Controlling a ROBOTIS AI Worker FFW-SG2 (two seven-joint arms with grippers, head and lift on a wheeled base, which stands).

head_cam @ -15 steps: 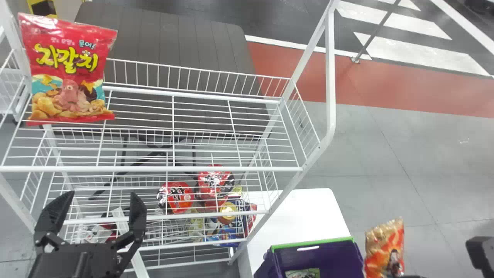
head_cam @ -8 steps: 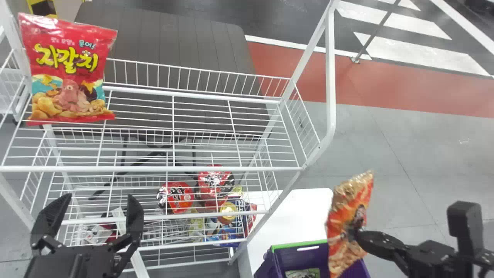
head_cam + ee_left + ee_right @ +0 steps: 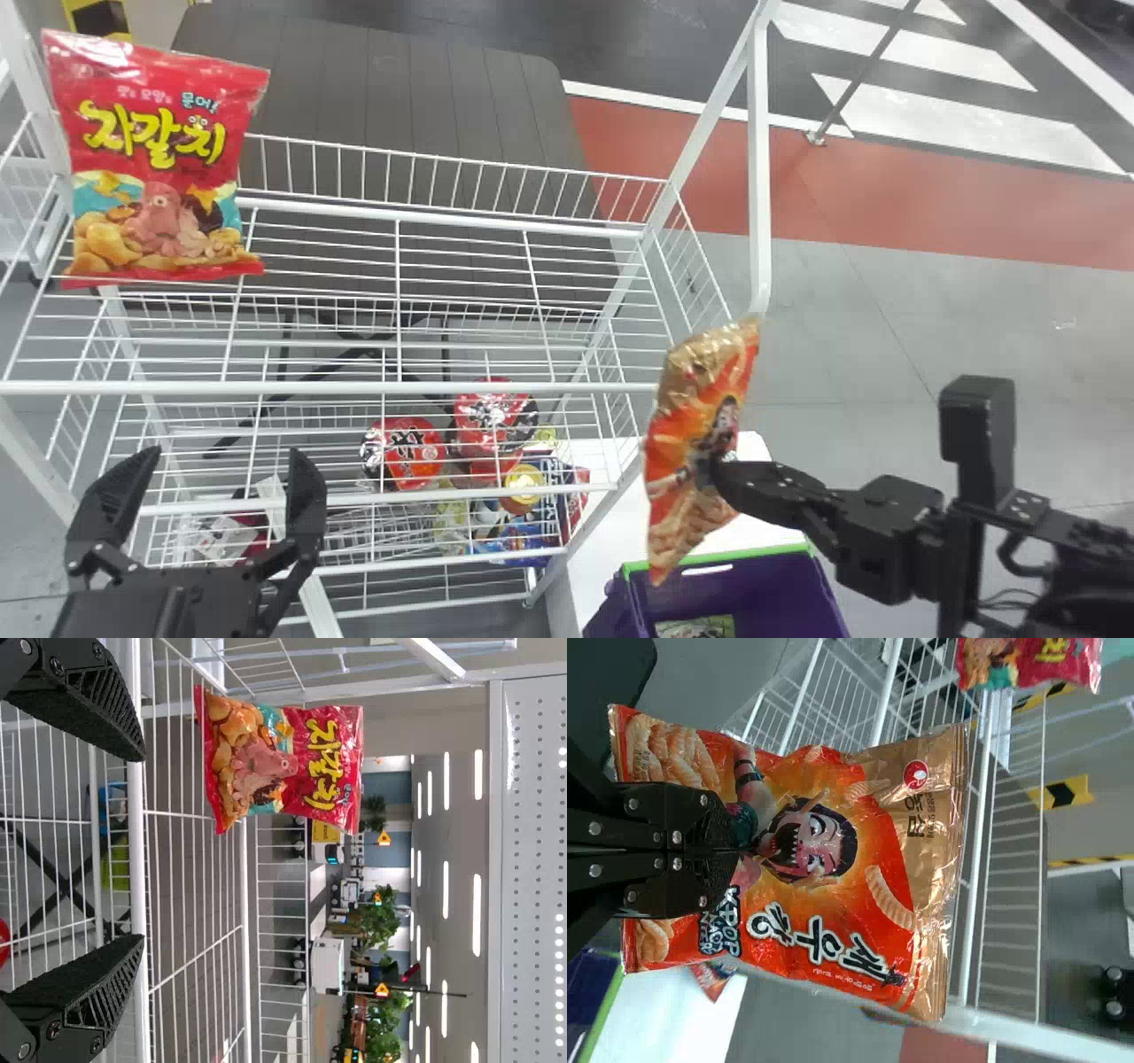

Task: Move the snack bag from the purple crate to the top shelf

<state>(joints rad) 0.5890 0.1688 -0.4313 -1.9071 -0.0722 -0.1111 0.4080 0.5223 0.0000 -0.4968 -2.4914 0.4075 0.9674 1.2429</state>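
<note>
Carried the snack bag leftward and up in the head view with the right gripper, away from its earlier spot over the right side of the purple crate. Had the right jaws closed firmly on it, pinching its printed front. Held it aloft and tilted, above the crate and white worktop, outside the wire rack's right end. Saw the bent end post and the side rail as obstacles between bag and top shelf; with the bag overlapping the post in the head view, could not tell contact from clearance. Kept the left gripper before the rack's left part, with its jaws spread wide. Saw a red bag upright at the top shelf's left end. Lower in the rack, saw red-lidded tubs and blue packaging; inside the crate, a green packet.
</note>
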